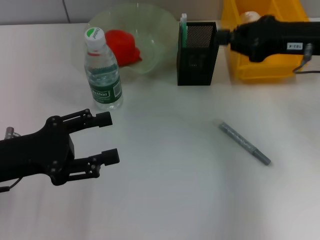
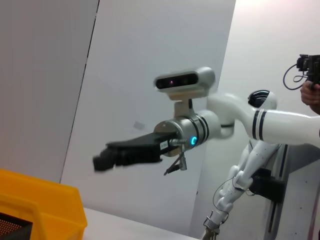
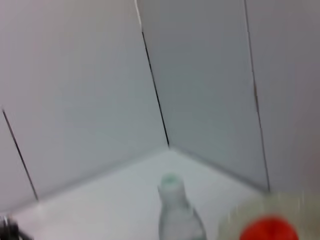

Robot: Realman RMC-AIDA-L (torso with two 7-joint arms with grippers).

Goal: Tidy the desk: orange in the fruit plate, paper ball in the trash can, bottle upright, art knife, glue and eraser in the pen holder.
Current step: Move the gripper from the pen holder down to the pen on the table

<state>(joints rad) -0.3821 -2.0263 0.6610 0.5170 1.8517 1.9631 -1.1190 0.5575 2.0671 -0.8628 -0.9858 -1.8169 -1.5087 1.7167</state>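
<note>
From my station, the left claw (image 1: 109, 138) sits in the lower left of the head view, its arm entering from the left edge and held well above the worktop (image 1: 165, 195). Its two fingers point right and stand apart, holding nothing. The right arm reaches in from the upper right of the frame, stretched leftward over the yellow bin (image 1: 260, 67). The right claw (image 1: 223, 34) ends at the upper edge of the pen holder (image 1: 197, 52); its fingers are together.

Count on the worktop: one bottle (image 1: 102, 70), upright, cap on, upper left of centre; one pale green fruit plate (image 1: 150, 35) just behind it at top centre, holding one orange-red fruit (image 1: 122, 46); one black mesh pen holder right of the plate; one yellow bin at upper right; one grey art knife (image 1: 244, 143) lying flat and slanted, right of centre, well apart from both claws.

A thin green-white item (image 1: 183, 27) stands in the holder's left corner; I cannot identify it. A pale object (image 1: 248, 17) shows in the bin, mostly hidden by the right arm. The right wrist view is blurred, showing the walls, the bottle's upper part, the plate's edge and a red patch (image 3: 270, 229) cut off at the lower edge.
</note>
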